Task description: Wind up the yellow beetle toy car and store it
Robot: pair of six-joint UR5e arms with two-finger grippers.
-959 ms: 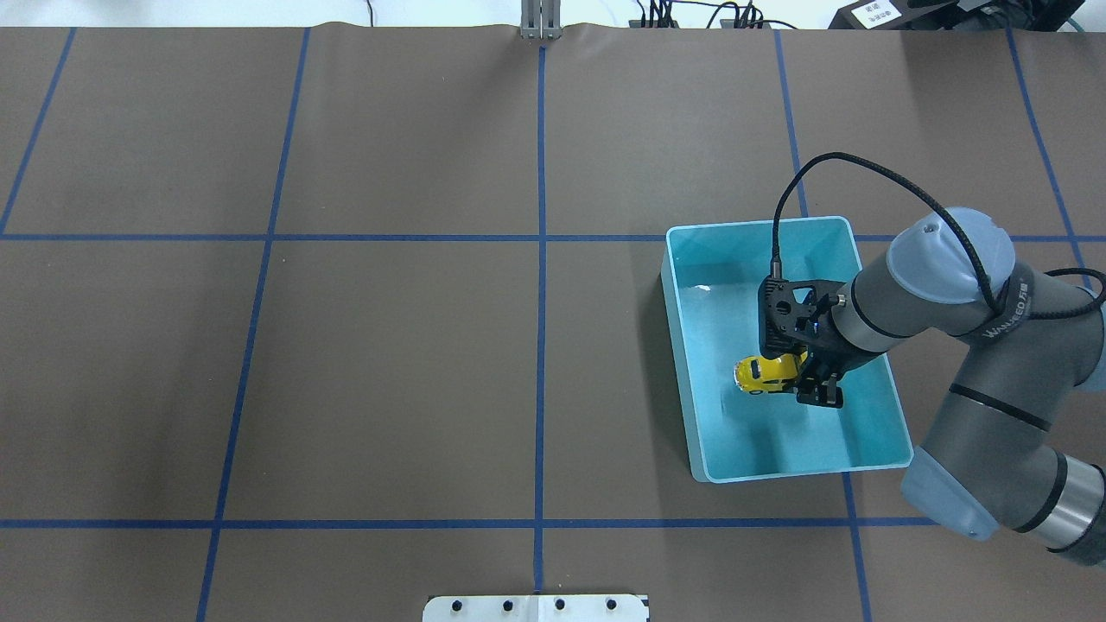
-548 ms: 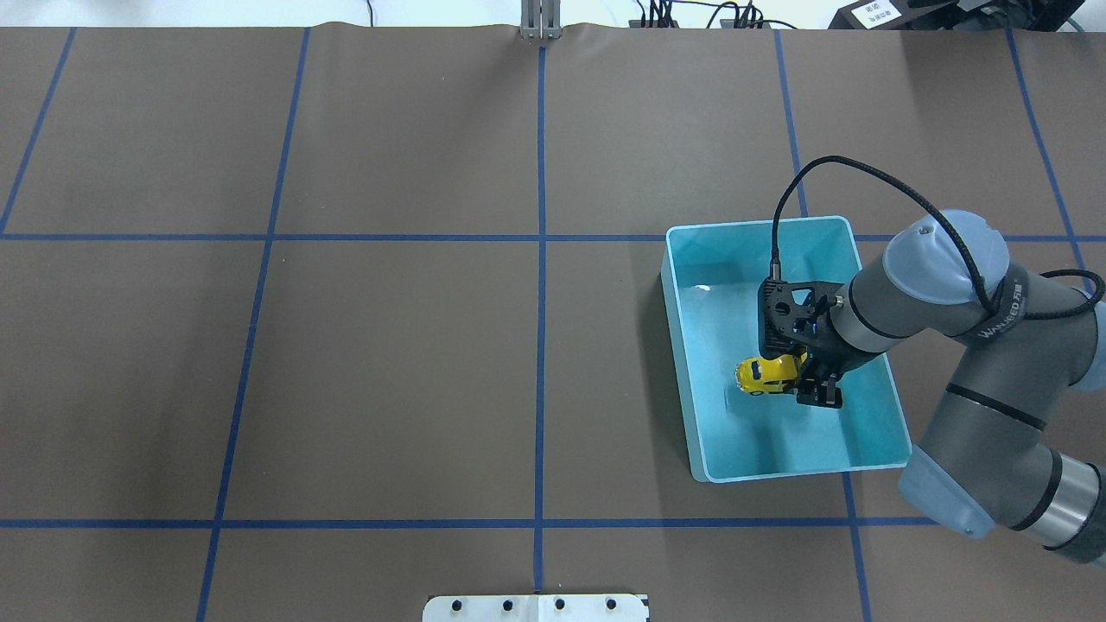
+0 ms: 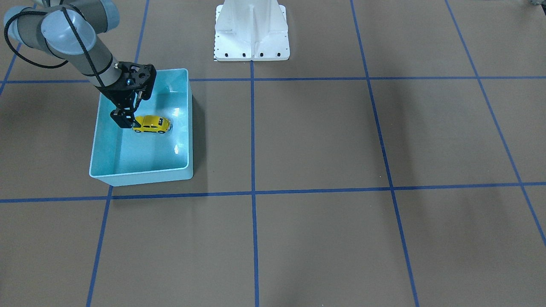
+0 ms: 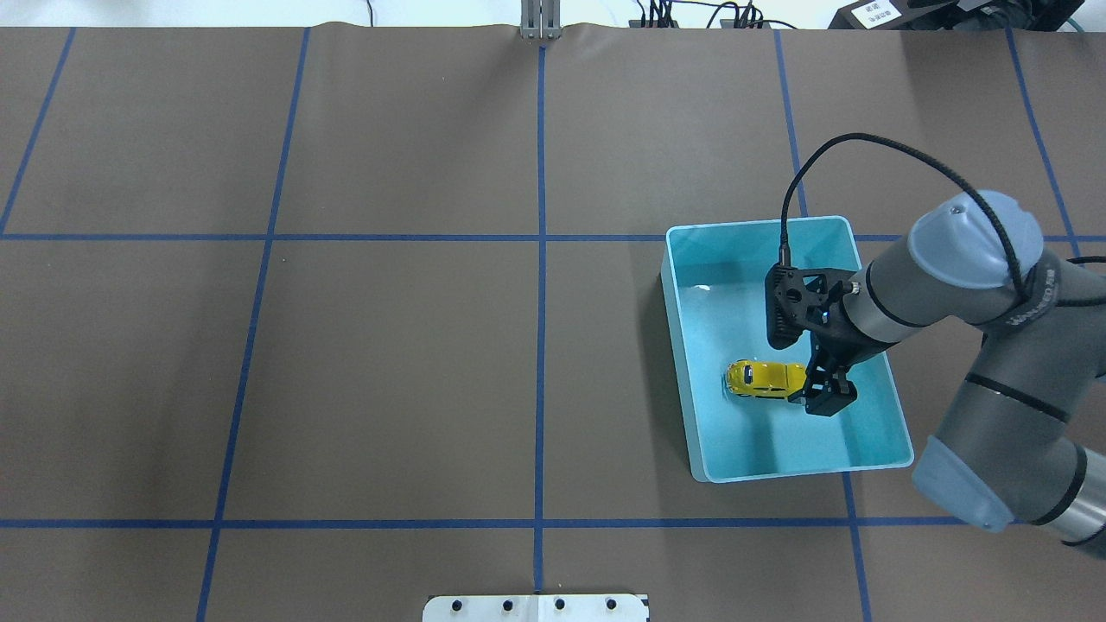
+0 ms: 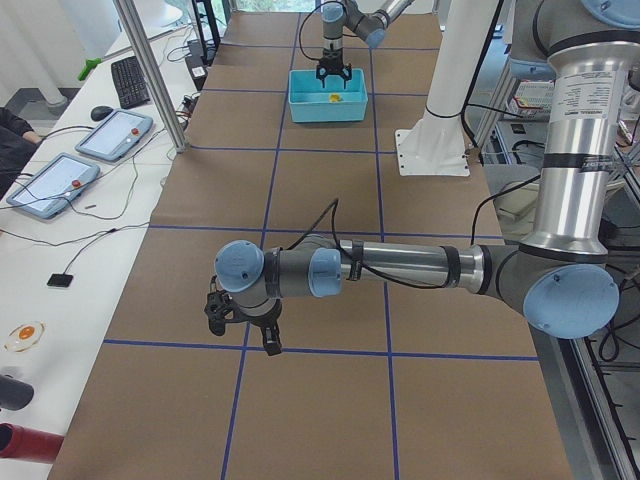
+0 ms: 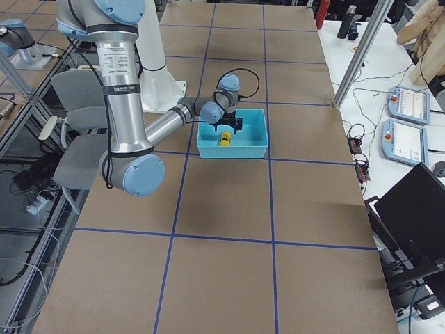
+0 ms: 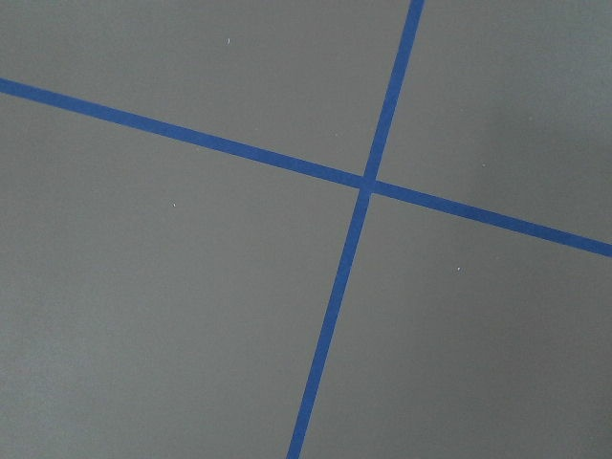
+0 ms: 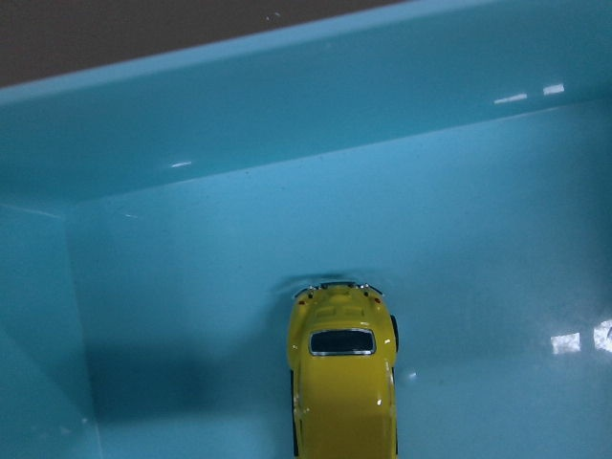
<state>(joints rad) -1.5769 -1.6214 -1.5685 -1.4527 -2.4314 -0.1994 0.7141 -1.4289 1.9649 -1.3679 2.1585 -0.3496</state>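
yellow beetle toy car [image 4: 762,378]: on its wheels, mid-floor in the bin
table [image 4: 389,371]: brown, blue tape grid
light blue bin [image 4: 721,320]: on table, robot's right side
right gripper [image 4: 828,393]: inside bin at car's end; spread open
left gripper [image 5: 243,338]: over bare table, well apart; spread open

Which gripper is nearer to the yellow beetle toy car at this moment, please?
Right. The right gripper sits inside the light blue bin, at one end of the yellow beetle toy car; the left gripper hangs over the table, far away.
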